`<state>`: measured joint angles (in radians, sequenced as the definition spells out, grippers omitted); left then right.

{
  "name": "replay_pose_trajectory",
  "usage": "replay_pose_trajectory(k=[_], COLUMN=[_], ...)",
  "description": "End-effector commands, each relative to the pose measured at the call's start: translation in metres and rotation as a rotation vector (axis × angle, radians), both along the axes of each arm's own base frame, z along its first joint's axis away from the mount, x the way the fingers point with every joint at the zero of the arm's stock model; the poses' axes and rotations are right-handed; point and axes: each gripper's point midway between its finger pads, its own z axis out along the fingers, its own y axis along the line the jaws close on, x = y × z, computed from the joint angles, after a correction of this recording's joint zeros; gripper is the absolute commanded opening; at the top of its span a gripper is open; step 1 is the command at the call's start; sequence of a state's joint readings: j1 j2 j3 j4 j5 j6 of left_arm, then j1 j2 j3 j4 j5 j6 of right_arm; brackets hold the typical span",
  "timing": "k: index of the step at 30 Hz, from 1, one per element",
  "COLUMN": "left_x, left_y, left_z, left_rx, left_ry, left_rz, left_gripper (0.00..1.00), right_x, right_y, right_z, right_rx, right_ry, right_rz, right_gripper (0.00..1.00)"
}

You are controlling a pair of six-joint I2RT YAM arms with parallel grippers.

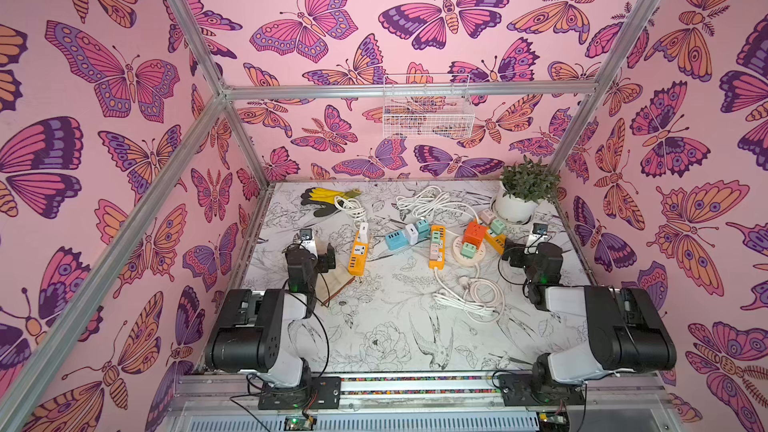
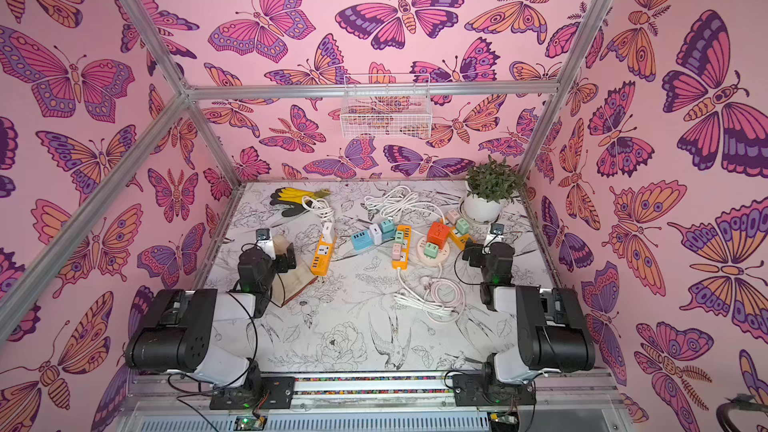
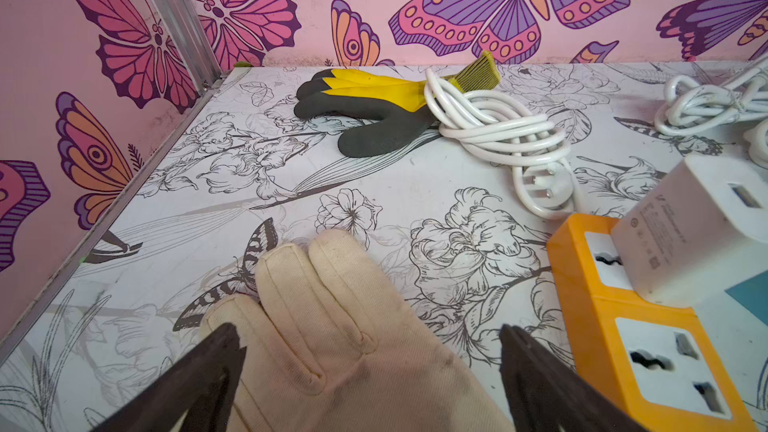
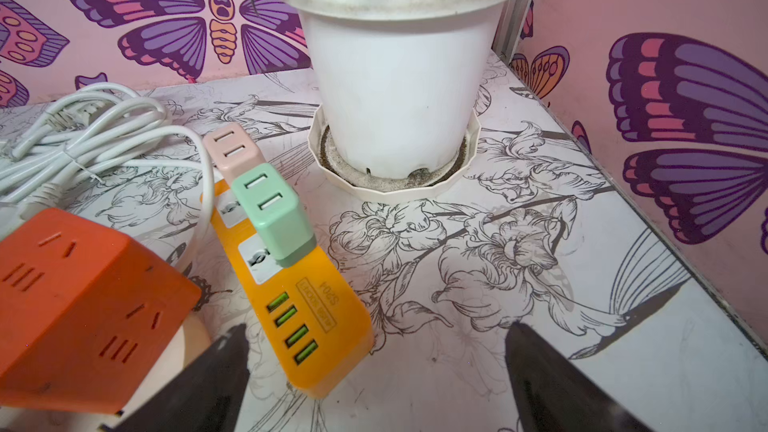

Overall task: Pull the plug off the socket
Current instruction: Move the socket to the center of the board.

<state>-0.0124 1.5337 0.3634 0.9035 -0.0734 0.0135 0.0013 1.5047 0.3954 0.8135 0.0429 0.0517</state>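
Orange power strips are scattered on this table [image 1: 386, 326]. In both top views a white plug [image 1: 363, 231] sits in the far end of one orange power strip [image 1: 357, 261], just beside the left arm [image 1: 305, 268]. A second orange strip [image 1: 494, 241] carries a mint plug [image 1: 497, 226] and a pink plug [image 1: 486, 216]. It lies beside the right arm [image 1: 540, 263], near the plant pot [image 1: 515, 207].

Left wrist view: the left jaws are spread wide with nothing in them, hanging over a beige glove [image 3: 332, 326]. The white plug is seated in its strip off to one side, and a yellow-black glove [image 3: 365, 114] lies near the wall.

Right wrist view: the right jaws are wide apart and empty too. The second strip's USB end is close to one of them, the mint plug is plugged in, and an orange cube socket [image 4: 83, 305] sits next to it.
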Motion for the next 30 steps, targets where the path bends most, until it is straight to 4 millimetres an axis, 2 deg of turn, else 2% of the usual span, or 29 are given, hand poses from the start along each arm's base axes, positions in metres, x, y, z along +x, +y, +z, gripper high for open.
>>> replay_pose_trajectory(k=[1, 23, 25, 26, 27, 28, 30], left_x=[0.002, 0.002, -0.001, -0.007, -0.014, -0.021, -0.037], left_y=[0.000, 0.000, 0.000, -0.002, -0.004, -0.006, -0.010], left_z=[-0.003, -0.002, 0.010, 0.025, 0.042, 0.070, 0.107], left_rx=[-0.015, -0.023, -0.011, 0.008, 0.035, 0.038, -0.020], left_ry=[0.011, 0.010, -0.018, -0.046, -0.072, -0.135, -0.167], left_rz=[-0.004, -0.010, -0.008, -0.003, 0.013, 0.032, 0.049], left_gripper=[1.00, 1.00, 1.00, 1.00, 1.00, 1.00, 1.00], right_x=[0.001, 0.001, 0.002, -0.002, -0.006, -0.012, -0.022], right_y=[0.001, 0.000, 0.001, 0.001, 0.000, -0.002, 0.001], right_z=[0.002, 0.001, 0.016, 0.028, 0.046, 0.059, 0.095], right_rx=[-0.002, 0.004, -0.003, -0.008, -0.005, 0.006, 0.036], right_ry=[-0.003, -0.002, -0.047, -0.041, -0.046, -0.031, -0.056], right_rz=[0.009, 0.009, 0.010, 0.011, 0.003, -0.016, -0.006], right_gripper=[0.99, 0.99, 0.99, 0.99, 0.99, 0.99, 0.99])
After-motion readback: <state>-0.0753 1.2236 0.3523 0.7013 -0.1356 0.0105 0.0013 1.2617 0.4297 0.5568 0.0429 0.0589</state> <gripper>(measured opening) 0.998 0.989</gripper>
